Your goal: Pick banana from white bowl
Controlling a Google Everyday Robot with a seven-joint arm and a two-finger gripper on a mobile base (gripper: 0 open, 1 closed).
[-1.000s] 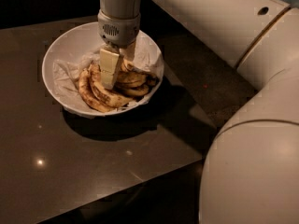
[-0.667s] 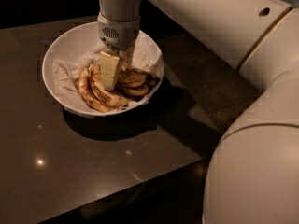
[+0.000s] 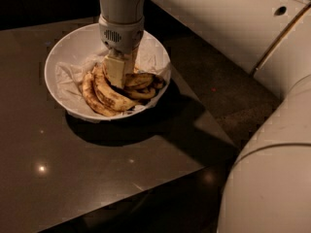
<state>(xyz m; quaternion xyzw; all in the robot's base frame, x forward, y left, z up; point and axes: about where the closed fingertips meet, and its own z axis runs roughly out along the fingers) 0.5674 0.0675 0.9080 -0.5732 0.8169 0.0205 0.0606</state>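
The white bowl (image 3: 68, 47) stands on the far part of a dark table, lined with crumpled white paper (image 3: 65, 76). Several spotted yellow-brown bananas lie in its near half. Two long curved ones (image 3: 108, 98) lie at the left, and shorter ones (image 3: 139, 81) at the right. I cannot tell which is the long-stemmed banana. My gripper (image 3: 118, 80) reaches straight down into the bowl. Its tip is set in the pile between the left and right bananas and hides what lies beneath it.
The dark glossy table (image 3: 87, 178) runs toward the front, with its right edge (image 3: 204, 130) slanting just right of the bowl. Darker floor (image 3: 228, 91) lies beyond that edge. My large white arm (image 3: 272, 130) fills the right side of the view.
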